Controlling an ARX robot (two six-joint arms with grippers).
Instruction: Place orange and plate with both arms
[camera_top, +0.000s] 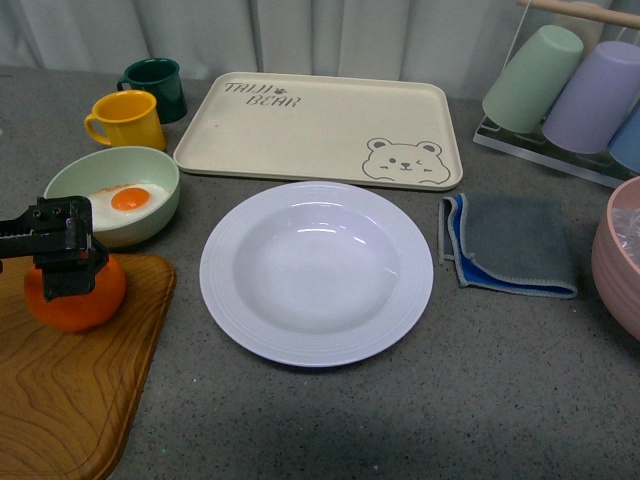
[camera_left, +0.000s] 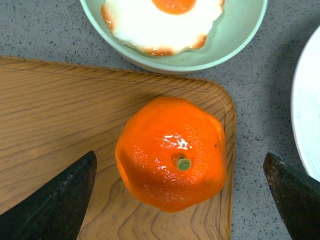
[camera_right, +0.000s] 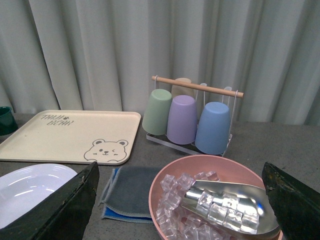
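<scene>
Bear tray (camera_top: 320, 130), green bowl (camera_top: 152, 216), grey cloth (camera_top: 515, 240)

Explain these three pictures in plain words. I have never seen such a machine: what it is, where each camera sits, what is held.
A two-armed robot faces a grey table. The wide picture comes from a camera on its body; the other two from cameras on its wrists, so the black wedges there are its fingers. The left gripper hangs open over the orange on a wooden board; nothing is held. The right gripper, also open, looks over a pink bowl of ice. The white plate lies mid-table, beside a green bowl with a fried egg, a bear tray and a cloth.
</scene>
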